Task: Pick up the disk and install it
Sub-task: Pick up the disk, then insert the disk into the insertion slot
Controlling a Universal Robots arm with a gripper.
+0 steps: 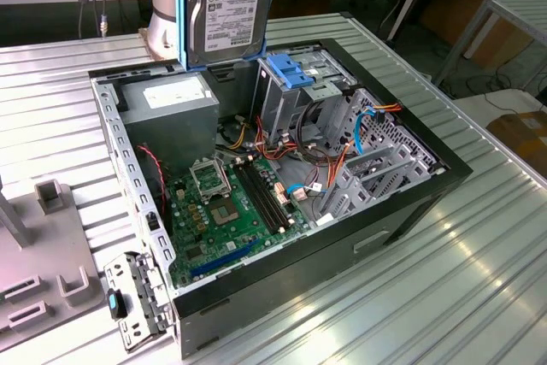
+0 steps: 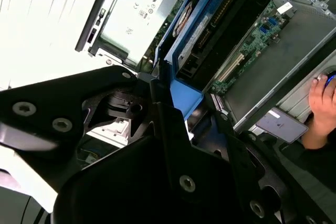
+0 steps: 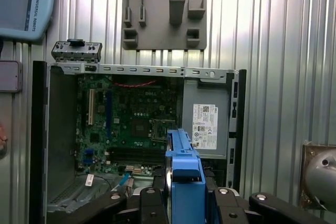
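The disk (image 1: 226, 6) hangs upright in the air over the back of the open computer case (image 1: 410, 203), its white label facing the exterior view and blue carrier rails down both sides. In the first wrist view my gripper (image 3: 185, 199) is shut on the disk's blue carrier (image 3: 184, 163), with a black finger (image 3: 152, 203) on each side. Below it lie the motherboard (image 3: 131, 119) and the power-supply box (image 3: 206, 127). The second wrist view shows the disk's edge (image 2: 197, 40) running away from my black fingers (image 2: 173, 129). The metal drive cage with its fixed blue bracket (image 1: 291, 70) stands just to the exterior view's right of the disk.
Cables and metal brackets (image 1: 359, 151) crowd the case beside the cage. A grey fixture block (image 1: 43, 262) sits on the slatted table at the exterior view's left. A person's hand (image 2: 321, 106) rests near the case. A teach pendant (image 3: 23, 3) lies at the first wrist view's upper left.
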